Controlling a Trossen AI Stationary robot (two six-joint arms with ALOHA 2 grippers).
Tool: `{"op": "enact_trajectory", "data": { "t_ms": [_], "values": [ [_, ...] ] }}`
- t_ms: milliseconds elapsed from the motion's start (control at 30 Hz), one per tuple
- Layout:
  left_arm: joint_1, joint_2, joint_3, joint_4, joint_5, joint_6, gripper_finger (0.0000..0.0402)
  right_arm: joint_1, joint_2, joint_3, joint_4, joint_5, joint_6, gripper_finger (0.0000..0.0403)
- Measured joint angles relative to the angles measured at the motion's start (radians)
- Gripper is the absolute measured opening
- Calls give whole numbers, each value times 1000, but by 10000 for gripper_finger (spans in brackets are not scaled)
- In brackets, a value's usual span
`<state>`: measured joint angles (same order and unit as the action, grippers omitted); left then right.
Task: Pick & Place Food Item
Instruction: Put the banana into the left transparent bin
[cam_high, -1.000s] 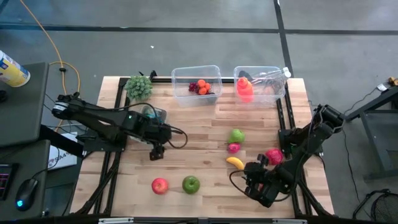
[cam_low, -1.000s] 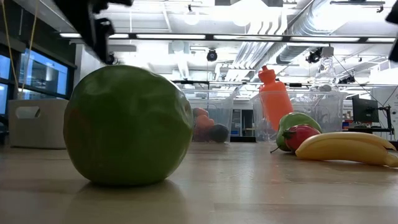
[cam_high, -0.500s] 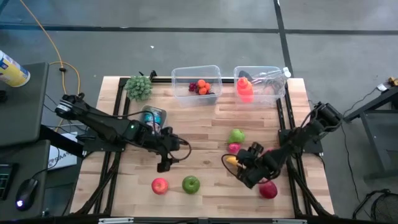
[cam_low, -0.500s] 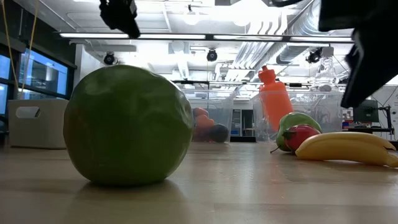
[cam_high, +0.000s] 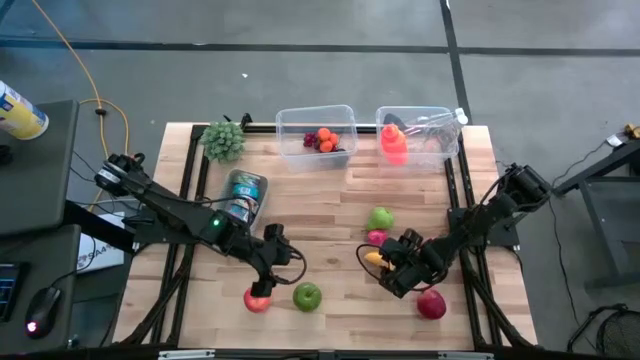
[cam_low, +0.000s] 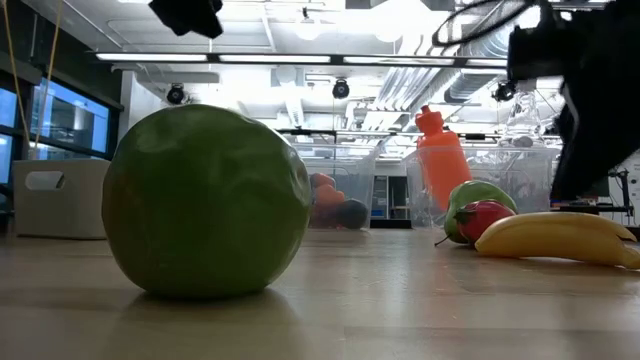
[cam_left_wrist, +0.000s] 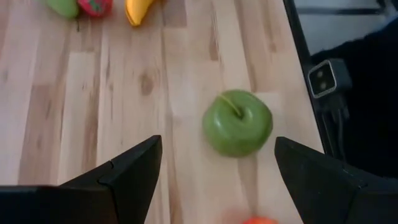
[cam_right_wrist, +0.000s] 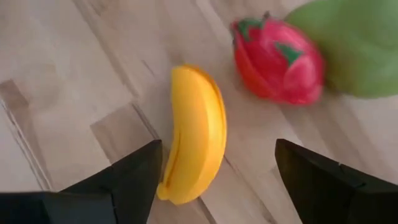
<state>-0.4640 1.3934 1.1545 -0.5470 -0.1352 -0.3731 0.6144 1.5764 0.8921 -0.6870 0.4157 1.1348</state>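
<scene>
High view: left gripper (cam_high: 262, 290) over red apple (cam_high: 256, 300), beside green apple (cam_high: 307, 295); right gripper (cam_high: 384, 272) by banana (cam_high: 372, 259).
Low view: green apple up close; gripper detail unclear.
Left wrist: fingers apart, nothing between.
Right wrist: fingers apart, banana ahead, nothing held.

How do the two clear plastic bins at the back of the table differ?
Contents: the left clear plastic bin holds small round fruit pieces, orange and dark red; the right clear plastic bin holds an orange bottle-shaped item and something clear I cannot identify.
Fill: the left bin's load is a small low cluster; the orange item in the right bin is larger.
Shared: both are transparent, open-topped, and side by side at the table's far edge.
</scene>
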Motion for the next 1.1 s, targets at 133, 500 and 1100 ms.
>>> {"op": "enact_trajectory", "data": {
  "t_ms": [133, 500, 1100],
  "values": [
    [-4, 9, 1, 20, -3, 4, 303, 0, 0, -75, 154, 2, -60, 295],
    [6, 12, 0, 29, -8, 25, 303, -19, 0, -192, 306, 11, -89, 294],
    [10, 12, 0, 28, -13, 55, 303, -47, -3, -275, 418, 22, -258, 103]
  ]
}}
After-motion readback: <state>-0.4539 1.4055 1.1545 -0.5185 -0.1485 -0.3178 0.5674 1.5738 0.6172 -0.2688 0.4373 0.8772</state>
